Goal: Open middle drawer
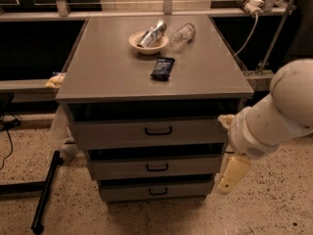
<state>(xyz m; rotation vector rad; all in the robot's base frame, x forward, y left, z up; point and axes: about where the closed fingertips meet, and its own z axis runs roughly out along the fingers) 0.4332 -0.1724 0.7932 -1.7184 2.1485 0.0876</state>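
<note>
The grey cabinet [112, 77] has three drawers stacked in front. The middle drawer [122, 169] is the mid-sized grey front with a small black loop handle [157, 167]; it sits pushed in, with a dark gap above it. My white arm [279, 111] comes in from the right, and my gripper [232, 176] hangs at the cabinet's right front corner, level with the middle drawer and well right of its handle. It holds nothing that I can see.
The top drawer [117, 133] and the bottom drawer [122, 192] are pushed in. On the cabinet top are a bowl [148, 42] holding a can, a lying plastic bottle [182, 35] and a dark packet [162, 68]. A black pole [45, 192] lies on the floor at left.
</note>
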